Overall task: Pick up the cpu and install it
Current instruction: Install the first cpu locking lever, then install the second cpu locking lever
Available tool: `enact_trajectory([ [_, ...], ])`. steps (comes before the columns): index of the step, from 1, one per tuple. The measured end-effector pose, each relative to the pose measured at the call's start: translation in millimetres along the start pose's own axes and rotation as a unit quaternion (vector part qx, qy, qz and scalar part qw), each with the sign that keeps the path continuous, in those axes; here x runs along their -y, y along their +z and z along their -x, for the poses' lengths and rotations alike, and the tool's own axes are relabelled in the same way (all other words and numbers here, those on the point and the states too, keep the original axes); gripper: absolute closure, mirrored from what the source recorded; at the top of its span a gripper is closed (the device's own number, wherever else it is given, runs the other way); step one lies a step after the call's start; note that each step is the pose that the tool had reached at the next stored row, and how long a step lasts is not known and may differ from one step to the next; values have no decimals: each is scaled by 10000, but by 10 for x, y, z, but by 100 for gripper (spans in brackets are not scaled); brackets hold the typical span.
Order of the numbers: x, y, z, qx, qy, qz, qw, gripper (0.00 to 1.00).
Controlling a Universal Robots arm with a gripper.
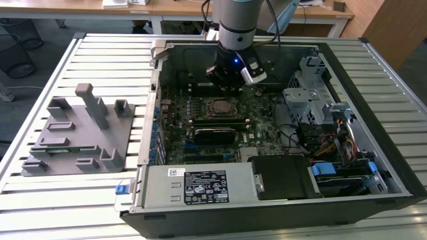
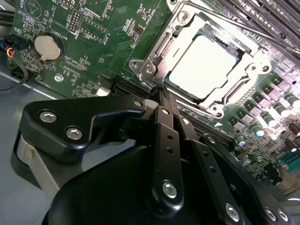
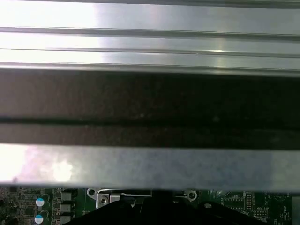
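The cpu (image 2: pixel 206 63) lies flat in the metal-framed socket (image 2: pixel 154 58) on the green motherboard (image 2: pixel 93 28), its silvery top bright under the light. In the exterior view the cpu (image 1: pixel 220 106) sits mid-board inside the open computer case (image 1: pixel 373 150). My gripper (image 1: pixel 227 84) hangs just behind the socket, low over the board. In the second wrist view its two black fingers (image 2: pixel 165 122) lie pressed together, and the gripper (image 2: pixel 161 91) is shut, its tips ending at the socket's edge with nothing between them.
A grey fixture (image 1: pixel 73 135) with a green memory stick (image 1: pixel 67 148) stands on the slatted table at the exterior view's left. A drive cage (image 1: pixel 307 97), cables (image 1: pixel 327 135) and a power supply (image 1: pixel 200 185) crowd the case. A coin battery (image 2: pixel 49 47) sits beside the socket.
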State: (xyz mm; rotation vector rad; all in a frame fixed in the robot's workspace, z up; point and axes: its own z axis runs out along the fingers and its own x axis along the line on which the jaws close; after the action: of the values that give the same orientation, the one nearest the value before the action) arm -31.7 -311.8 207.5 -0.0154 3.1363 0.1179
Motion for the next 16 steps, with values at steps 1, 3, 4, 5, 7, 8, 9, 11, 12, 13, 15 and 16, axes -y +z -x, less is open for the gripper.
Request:
enact_trajectory([
  [1,3,0,0,0,0,0,10000,89],
  [3,10,-1,0,0,0,0,10000,89],
  [4,14,-1,0,0,0,0,10000,89],
  [5,19,-1,0,0,0,0,10000,89],
  [7,29,-2,0,0,0,0,10000,89],
  [8,35,-3,0,0,0,0,10000,89],
  [9,40,-3,0,0,0,0,10000,89],
  [11,52,-4,1,0,0,0,10000,89],
  [12,59,-4,1,0,0,0,10000,89],
  [13,65,-5,1,0,0,0,10000,89],
  [15,80,-6,1,0,0,0,10000,89],
  [16,88,-7,1,0,0,0,10000,89],
])
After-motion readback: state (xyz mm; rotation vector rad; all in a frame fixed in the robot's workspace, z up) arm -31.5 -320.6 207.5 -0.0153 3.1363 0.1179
